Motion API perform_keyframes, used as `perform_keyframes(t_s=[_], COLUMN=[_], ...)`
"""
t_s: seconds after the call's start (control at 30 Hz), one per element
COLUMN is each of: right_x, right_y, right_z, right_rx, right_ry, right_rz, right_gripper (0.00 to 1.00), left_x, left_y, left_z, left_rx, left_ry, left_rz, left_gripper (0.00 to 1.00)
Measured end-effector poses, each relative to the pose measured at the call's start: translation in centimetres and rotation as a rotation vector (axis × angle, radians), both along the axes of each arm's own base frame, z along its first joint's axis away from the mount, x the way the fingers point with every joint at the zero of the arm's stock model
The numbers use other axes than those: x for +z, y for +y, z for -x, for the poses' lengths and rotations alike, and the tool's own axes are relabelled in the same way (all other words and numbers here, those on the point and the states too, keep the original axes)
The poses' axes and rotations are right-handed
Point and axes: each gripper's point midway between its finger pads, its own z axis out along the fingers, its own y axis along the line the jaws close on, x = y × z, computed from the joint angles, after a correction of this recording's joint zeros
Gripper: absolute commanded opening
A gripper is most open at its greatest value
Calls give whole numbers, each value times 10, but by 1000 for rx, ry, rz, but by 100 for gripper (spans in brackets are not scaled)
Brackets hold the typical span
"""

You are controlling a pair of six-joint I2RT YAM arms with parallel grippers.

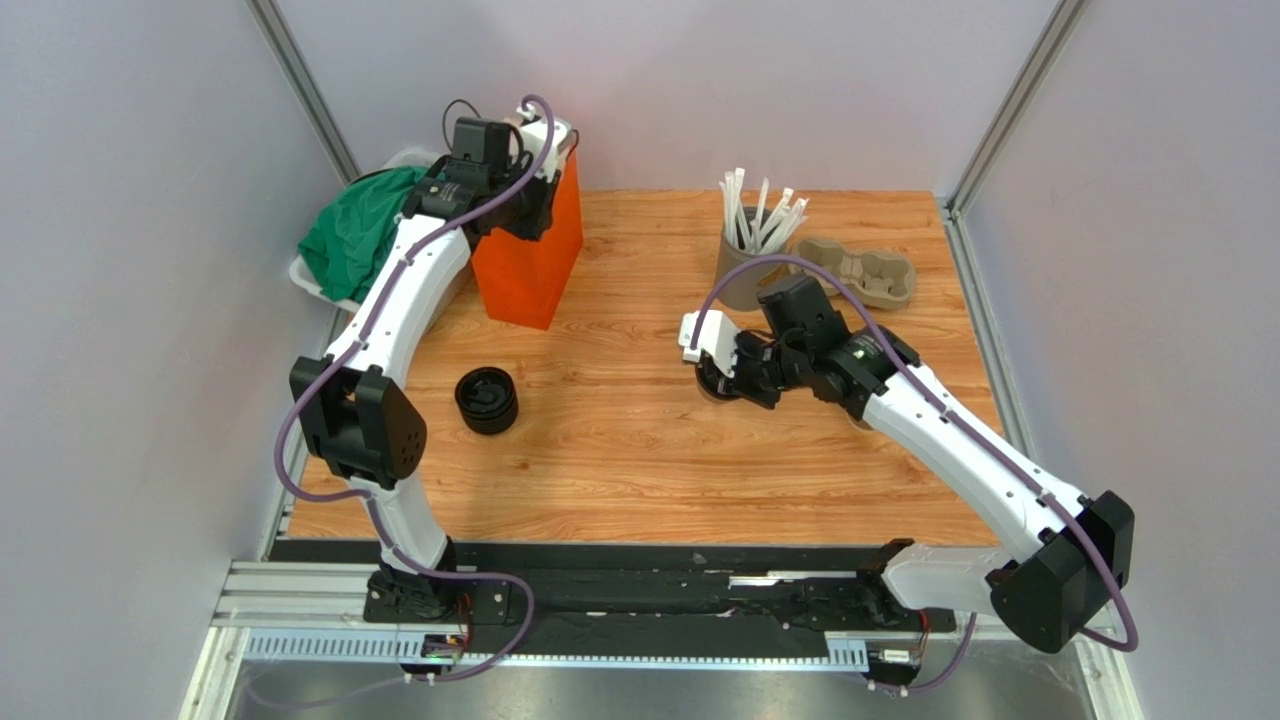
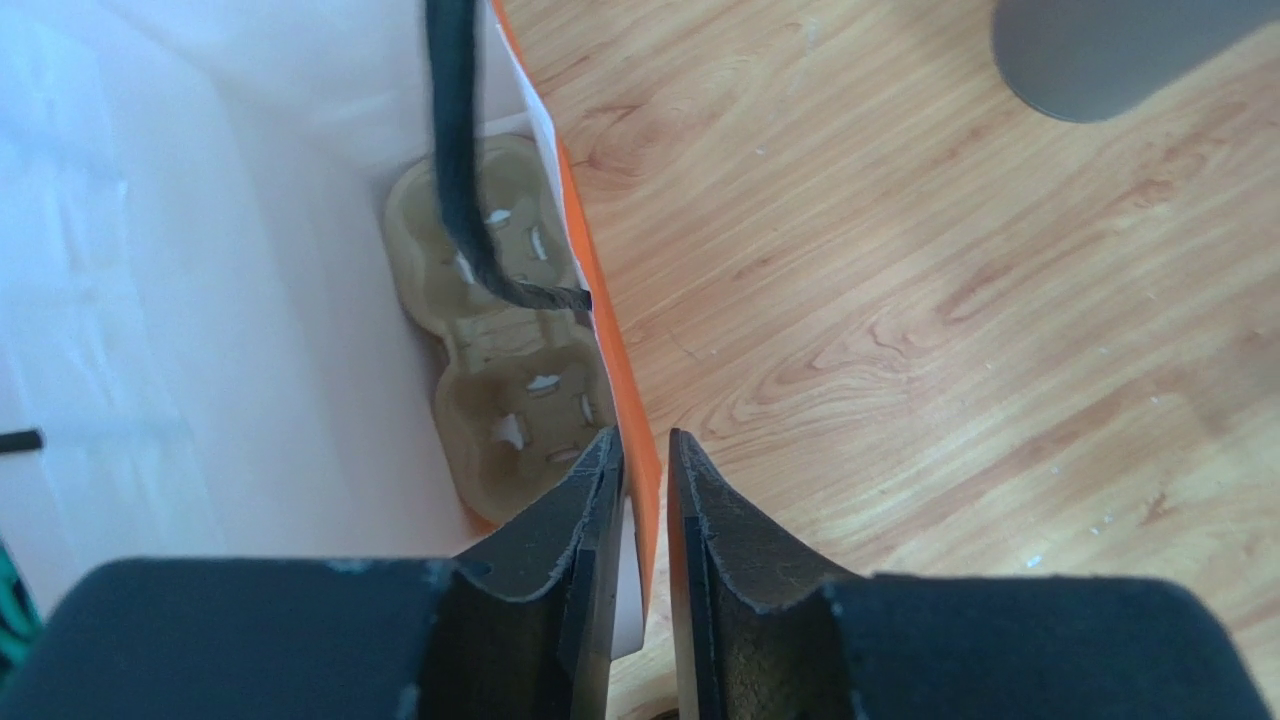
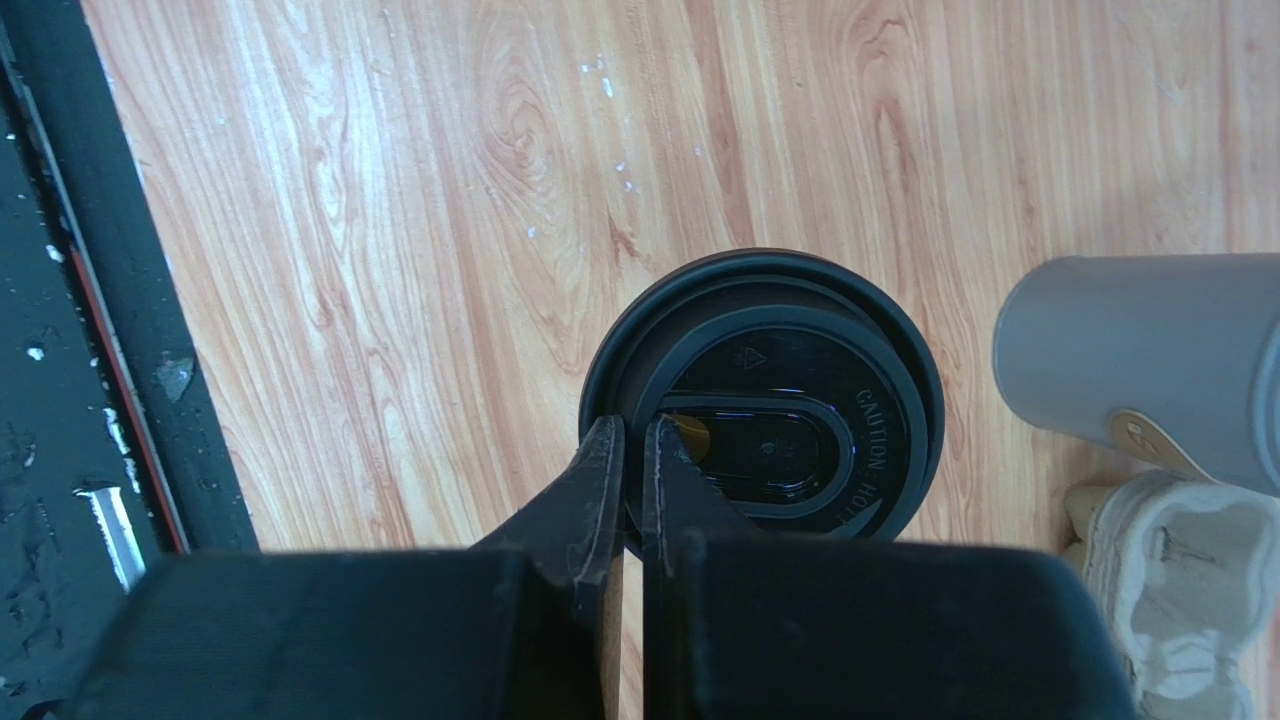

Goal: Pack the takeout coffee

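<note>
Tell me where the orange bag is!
In the top view the orange bag stands at the table's far left, beside the green cloth, its rim pinched by the left gripper. The right gripper is shut above the black lid off to its right.

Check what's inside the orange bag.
A pulp carrier lies on the bag floor, its two visible sockets empty. The handle cord crosses it; the left gripper covers its near edge and the floor beyond.

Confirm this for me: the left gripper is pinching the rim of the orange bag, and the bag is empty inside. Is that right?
Not quite. The left gripper does pinch the rim of the orange bag, but the bag isn't empty: a cardboard cup carrier lies at its bottom, as the left wrist view shows.
</note>
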Motion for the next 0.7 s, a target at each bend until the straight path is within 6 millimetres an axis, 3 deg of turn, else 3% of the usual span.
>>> perform_keyframes(t_s=[0.17,0.3,0.5,0.7], right_x=[10,38,110,172], right_y=[-7,-19,-42,-47], right_z=[-6,-23,-54,-65], right_rx=[-36,-98,-210,-242], right_ry=[-34,-94,-247,-364], right_rz=[-2,-28,-101,-158], right_gripper=[0,0,0,0], left_x=[-2,-2,3,11], left_y=[-13,-22,-32,-52], left_z=[10,23,61,107], left_rx=[-97,-177,-302,-454], left_ry=[24,45,83,92], left_rz=[25,44,80,104], left_gripper=[24,24,24,24])
